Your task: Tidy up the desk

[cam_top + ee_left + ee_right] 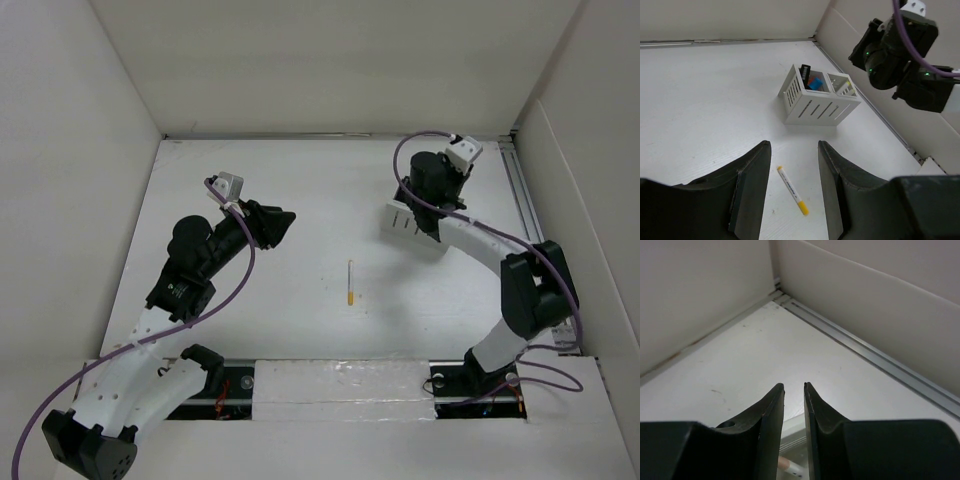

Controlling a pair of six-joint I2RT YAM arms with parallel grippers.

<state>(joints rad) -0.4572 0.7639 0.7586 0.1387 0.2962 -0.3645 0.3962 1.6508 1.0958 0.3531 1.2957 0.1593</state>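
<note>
The desk [300, 180] is a white tabletop walled by white panels. A white pen with a yellow cap [350, 283] lies on it near the middle. My left gripper [278, 226] is open and empty, held above the desk left of the pen. In the left wrist view the pen [792, 190] lies below and between the open fingers [752, 172]. My right gripper [430, 220] points sideways over a white slotted organizer box [403, 222]. In the right wrist view its fingers [771, 407] stand a narrow gap apart with nothing between the tips. A pen end [789, 466] shows in the box below.
The organizer [817, 100] holds a black item, a blue item and a pen in its compartments. A metal rail [520, 190] runs along the desk's right edge and shows in the right wrist view [865, 352]. The right arm [895, 50] hangs beside the box.
</note>
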